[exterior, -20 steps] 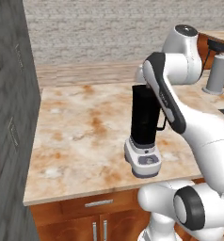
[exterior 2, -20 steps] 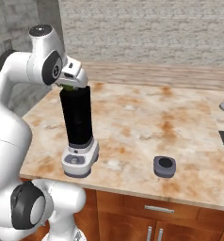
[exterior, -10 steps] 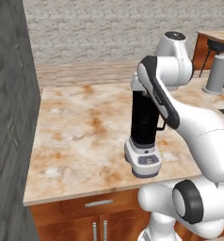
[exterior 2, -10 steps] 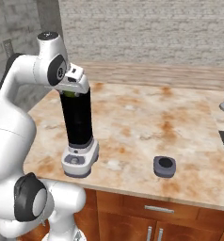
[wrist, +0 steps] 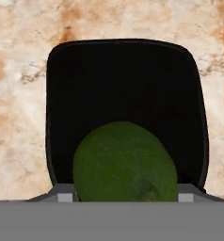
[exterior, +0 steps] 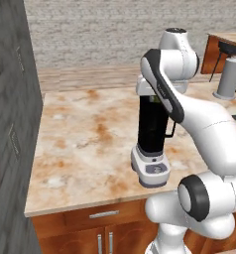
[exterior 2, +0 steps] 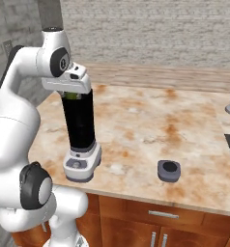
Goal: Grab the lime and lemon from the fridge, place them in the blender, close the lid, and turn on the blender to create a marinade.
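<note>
Lime [wrist: 125,162] between end effector fingertips; bottom cut off.

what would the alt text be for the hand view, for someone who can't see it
Looking straight down, a dark green lime fills the lower middle of the frame, directly over the black open mouth of the blender jar. Orange-veined marble counter surrounds the jar.

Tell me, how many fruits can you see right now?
1. The lime sits between the gripper's fingers, right over the open mouth of the blender. More fruit could be hidden inside the dark jar.
</note>
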Tool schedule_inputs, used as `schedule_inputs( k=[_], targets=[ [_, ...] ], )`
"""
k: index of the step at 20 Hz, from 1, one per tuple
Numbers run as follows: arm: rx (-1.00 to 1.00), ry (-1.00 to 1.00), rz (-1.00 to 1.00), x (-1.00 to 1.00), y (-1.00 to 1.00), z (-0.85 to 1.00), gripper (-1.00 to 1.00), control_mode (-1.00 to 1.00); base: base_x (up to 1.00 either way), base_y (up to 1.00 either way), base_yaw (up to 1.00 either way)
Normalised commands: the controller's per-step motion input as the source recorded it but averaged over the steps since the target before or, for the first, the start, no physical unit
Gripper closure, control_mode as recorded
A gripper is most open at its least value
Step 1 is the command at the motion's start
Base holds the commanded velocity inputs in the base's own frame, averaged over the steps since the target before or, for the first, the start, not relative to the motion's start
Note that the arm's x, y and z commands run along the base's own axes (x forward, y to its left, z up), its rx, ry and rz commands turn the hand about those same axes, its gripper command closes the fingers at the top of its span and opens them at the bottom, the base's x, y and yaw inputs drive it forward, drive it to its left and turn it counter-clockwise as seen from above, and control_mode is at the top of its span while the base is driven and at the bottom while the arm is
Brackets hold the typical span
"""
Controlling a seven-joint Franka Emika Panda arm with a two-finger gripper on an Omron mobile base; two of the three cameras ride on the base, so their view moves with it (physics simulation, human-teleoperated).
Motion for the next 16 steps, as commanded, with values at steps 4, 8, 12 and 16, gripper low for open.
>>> schedule_inputs(
  k=[4,8,12,16],
  targets=[
    [0.00,0.00,0.02,-0.02,0.08,-0.16,-1.00,-1.00,0.00,0.00,0.00],
    [0.00,0.00,0.00,0.00,0.01,0.00,-1.00,-1.00,0.00,0.00,0.00],
    [0.00,-0.02,0.00,0.00,0.00,0.06,-1.00,-1.00,0.00,0.00,0.00],
    [0.00,-0.21,0.00,-0.43,0.00,0.43,-1.00,-1.00,0.00,0.00,0.00]
  ],
)
